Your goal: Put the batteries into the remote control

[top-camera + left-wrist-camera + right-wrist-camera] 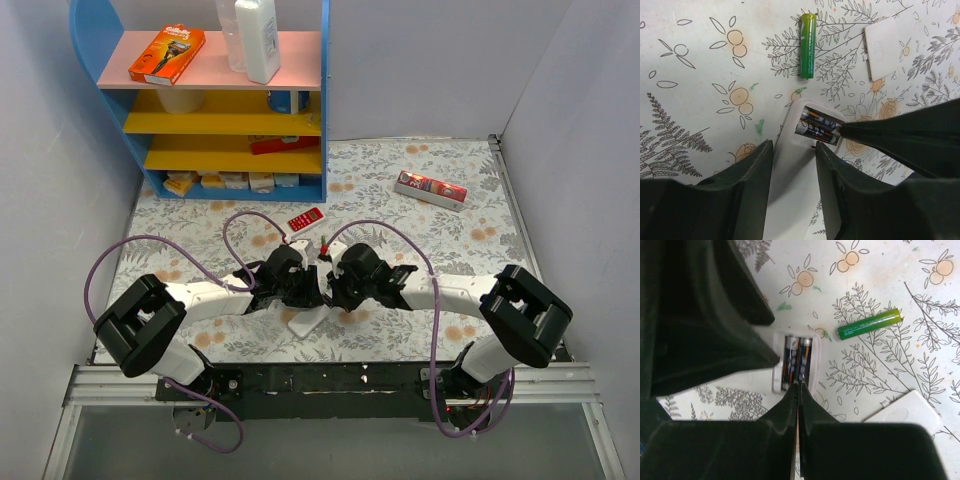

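The white remote control point(790, 180) lies back up on the flowered cloth, its battery bay point(819, 125) open. Two dark, orange-marked cells point(797, 360) sit in the bay. One green battery point(807, 45) lies loose on the cloth beyond it and also shows in the right wrist view point(870, 324). The white bay cover point(882, 47) lies apart. My left gripper point(793, 147) is shut on the remote's sides. My right gripper point(798, 386) is shut, its tips pressed on the end of the cells. Both grippers meet at mid-table point(318, 290).
A red remote with white buttons point(305, 219) lies just behind the grippers. A red and white box point(432, 188) lies at the back right. A blue shelf unit point(215, 100) with an orange box point(167, 54) and a white bottle point(258, 38) stands at the back left.
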Robot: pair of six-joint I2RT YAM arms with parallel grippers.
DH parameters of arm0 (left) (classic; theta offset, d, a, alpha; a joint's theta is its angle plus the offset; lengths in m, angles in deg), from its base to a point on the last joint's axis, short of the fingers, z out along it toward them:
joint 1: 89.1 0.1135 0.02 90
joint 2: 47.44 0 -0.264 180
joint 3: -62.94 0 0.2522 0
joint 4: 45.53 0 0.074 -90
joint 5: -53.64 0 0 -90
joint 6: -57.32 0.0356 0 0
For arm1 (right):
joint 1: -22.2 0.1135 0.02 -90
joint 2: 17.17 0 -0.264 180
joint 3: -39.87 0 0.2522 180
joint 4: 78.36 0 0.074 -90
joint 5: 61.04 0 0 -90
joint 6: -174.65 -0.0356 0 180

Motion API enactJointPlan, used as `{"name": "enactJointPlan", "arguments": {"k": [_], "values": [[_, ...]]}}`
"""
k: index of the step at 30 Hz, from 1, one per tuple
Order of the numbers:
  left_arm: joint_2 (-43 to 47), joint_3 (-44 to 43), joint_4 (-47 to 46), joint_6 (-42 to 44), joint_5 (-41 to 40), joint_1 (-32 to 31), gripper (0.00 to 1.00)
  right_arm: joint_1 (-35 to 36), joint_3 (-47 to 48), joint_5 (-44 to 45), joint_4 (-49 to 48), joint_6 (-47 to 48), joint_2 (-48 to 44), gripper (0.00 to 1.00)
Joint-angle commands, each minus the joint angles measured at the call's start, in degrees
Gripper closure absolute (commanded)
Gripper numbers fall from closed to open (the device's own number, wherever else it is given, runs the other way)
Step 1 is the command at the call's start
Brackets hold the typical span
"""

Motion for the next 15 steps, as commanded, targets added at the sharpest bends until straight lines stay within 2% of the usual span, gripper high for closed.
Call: {"name": "enactJointPlan", "arguments": {"k": [1, 5, 9, 11, 15], "values": [[-1.0, 1.1, -1.9, -0.6, 5.6, -1.2, 0.63, 0.5, 2.7, 2.4, 4.6, -5.9, 4.8, 0.99], [1.0, 2.0, -1.8, -1.8, 3.7, -1.2, 0.63, 0.6, 6.3, 6.3, 13.8, -10.8, 7.0, 0.99], [3.3, 2.8, -1.1, -3.3, 0.1, -1.2, 0.61, 1.7, 6.8, 9.1, 15.9, -12.4, 7.8, 0.99], [4.3, 3.1, -0.8, -4.4, -3.3, -1.2, 0.57, 1.9, 6.8, 9.0, 15.9, -12.8, 7.4, 0.99], [8.6, 2.7, 3.9, -6.0, -10.7, -1.2, 0.42, 2.0, 7.8, 8.5, 16.1, -13.1, 5.1, 0.99]]}}
